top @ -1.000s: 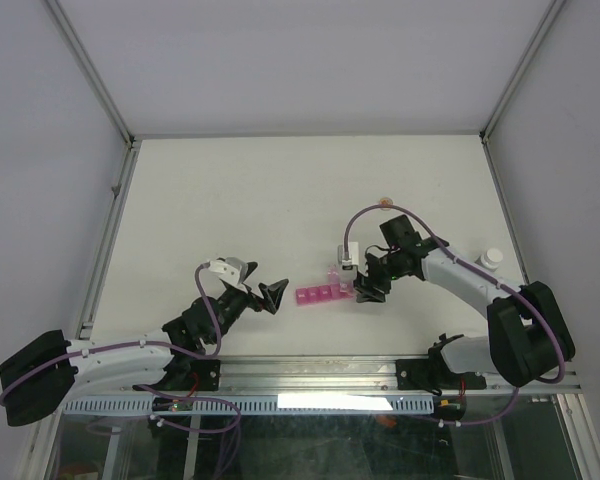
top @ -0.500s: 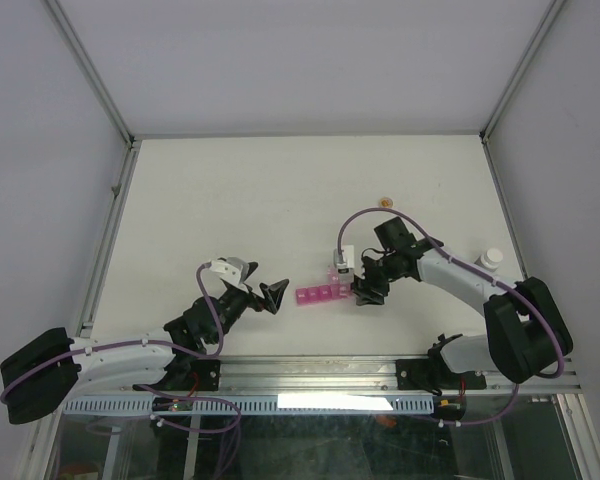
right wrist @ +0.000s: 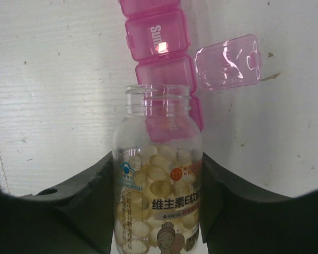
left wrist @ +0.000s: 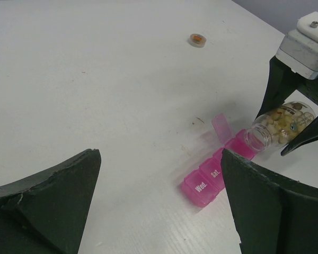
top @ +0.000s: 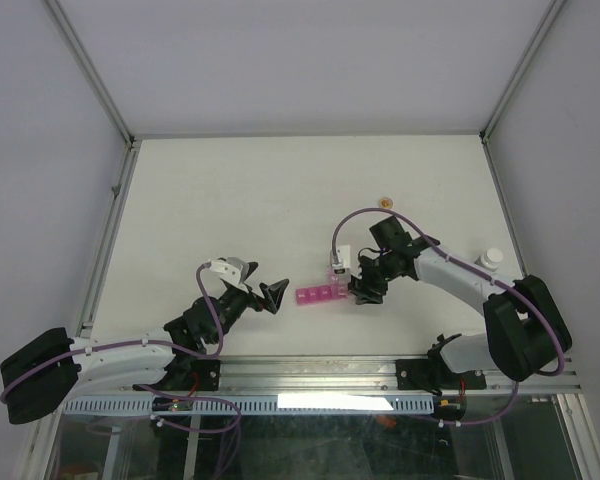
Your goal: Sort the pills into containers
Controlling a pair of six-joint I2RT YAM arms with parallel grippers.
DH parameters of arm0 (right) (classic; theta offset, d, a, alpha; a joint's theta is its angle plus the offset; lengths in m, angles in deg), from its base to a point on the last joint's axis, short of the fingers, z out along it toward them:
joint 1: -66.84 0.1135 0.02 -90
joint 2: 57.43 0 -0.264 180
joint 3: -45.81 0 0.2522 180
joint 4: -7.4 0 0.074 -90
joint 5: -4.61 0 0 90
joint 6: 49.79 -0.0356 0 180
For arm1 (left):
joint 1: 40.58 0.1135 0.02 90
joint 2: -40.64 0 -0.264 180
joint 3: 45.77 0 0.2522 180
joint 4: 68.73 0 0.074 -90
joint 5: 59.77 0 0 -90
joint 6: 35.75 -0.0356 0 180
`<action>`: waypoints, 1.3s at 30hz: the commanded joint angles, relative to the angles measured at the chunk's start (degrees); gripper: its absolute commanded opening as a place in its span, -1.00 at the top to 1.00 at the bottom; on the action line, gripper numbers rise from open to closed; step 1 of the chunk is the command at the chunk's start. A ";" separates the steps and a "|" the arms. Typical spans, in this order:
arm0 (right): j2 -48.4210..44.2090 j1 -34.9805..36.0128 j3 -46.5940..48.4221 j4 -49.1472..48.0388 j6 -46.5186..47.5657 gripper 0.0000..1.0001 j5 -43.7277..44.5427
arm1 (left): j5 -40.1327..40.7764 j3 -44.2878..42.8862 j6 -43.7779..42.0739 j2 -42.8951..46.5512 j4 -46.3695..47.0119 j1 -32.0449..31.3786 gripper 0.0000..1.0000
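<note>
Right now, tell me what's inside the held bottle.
Pale yellow capsules fill the bottle up to its shoulder; the neck is empty. The label is see-through over the lower part.

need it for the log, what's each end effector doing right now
Left end effector: open, holding nothing.
Right end effector: shut on the pill bottle, which is tipped toward the pink organizer and its open compartment.

- You have bright, even light; shadows on the bench [top: 260, 200] are soft.
- In your left wrist view the near jaws look sharp.
- Glare dots the pill box [right wrist: 156, 37].
</note>
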 commanded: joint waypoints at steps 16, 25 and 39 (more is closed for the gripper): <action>1.63 2.08 5.11 1.79 -2.13 0.93 3.05 | 1.24 0.01 -1.16 0.12 3.24 -0.16 -0.98; 2.04 2.72 6.13 2.96 -2.26 0.93 4.17 | 1.21 -0.05 -1.13 0.09 3.33 -0.11 -0.98; 2.07 3.46 7.81 5.13 -2.54 0.92 4.56 | 1.20 -0.05 -1.17 0.01 3.25 -0.16 -0.98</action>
